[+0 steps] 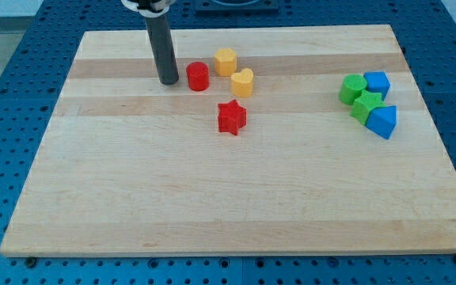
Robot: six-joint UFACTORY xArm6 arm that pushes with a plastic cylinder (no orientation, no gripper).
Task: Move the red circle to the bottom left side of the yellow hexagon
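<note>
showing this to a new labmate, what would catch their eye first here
First, the dark rod coming down at the view's top left, my tip just left of the red circle. Next, the warm cluster beside it: yellow hexagon, yellow heart and red star below. Last, the tight green and blue huddle at the view's right.

My tip (169, 82) stands just left of the red circle (197, 77); the yellow hexagon (226, 60) lies upper right.
</note>
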